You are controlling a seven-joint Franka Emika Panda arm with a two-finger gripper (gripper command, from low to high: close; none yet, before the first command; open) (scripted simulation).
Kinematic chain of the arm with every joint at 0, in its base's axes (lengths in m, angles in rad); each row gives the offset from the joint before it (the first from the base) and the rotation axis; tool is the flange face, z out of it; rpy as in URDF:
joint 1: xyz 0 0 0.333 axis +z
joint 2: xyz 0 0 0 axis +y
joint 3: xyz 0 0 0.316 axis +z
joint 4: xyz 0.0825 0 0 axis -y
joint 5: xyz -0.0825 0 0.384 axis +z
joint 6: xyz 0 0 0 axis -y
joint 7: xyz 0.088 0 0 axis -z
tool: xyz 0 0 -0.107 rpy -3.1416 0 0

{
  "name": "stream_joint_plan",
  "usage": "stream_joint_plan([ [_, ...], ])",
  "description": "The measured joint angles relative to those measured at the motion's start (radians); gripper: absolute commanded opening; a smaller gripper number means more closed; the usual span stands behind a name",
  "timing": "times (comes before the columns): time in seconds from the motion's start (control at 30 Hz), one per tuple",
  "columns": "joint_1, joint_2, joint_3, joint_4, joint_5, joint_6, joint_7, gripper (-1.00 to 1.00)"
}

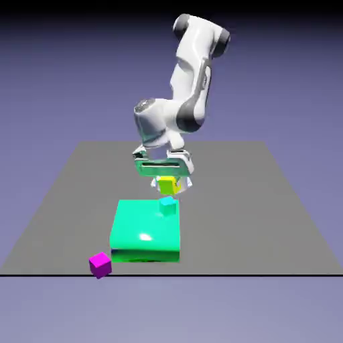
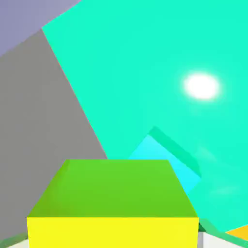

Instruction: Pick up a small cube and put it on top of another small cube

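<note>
Yellow cube (image 1: 167, 185) is pinched in the end effector (image 1: 167, 187) right now, jaws pressed in on its 2 sides, and it's hanging in the air with a clear gap under it. In the hand view the yellow cube (image 2: 113, 203) fills the bottom of the picture and pretty much hides the finger tips, so you only see slivers of grey at the corners.

Just below the end effector, and a touch toward the exterior view's right, sits the cyan cube (image 1: 168, 207). It's resting on the flat green slab (image 1: 144, 234), near the slab's far right corner as the exterior view has it. The 2 cubes aren't touching. From the hand view the cyan cube (image 2: 169, 162) peeks out just past the top right edge of the yellow one, so the alignment looks a bit off rather than dead centre.

Slab spreads out below and ahead of the end effector, lying flat on the grey counter (image 1: 268, 201). Magenta cube (image 1: 100, 264) is well apart from the end effector, down by the counter's near edge, just off the slab's near left corner.

White arm (image 1: 191, 74) is folded over above all this.
</note>
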Motion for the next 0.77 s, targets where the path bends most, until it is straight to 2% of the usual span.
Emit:
stream_joint_plan([
  [0.23, -0.153, -0.227, 0.253, -0.169, 0.110, -0.070, -0.215, -1.00],
  [0.3, -0.155, -0.229, 0.256, -0.171, 0.110, -0.070, -0.216, -1.00],
  [0.67, -0.400, -0.094, 0.654, -0.166, 0.393, 0.128, -0.350, -1.00],
  [0.7, -0.416, -0.086, 0.679, -0.166, 0.411, 0.140, -0.358, 1.00],
  [0.77, -0.416, -0.086, 0.679, -0.166, 0.408, 0.141, -0.356, 1.00],
])
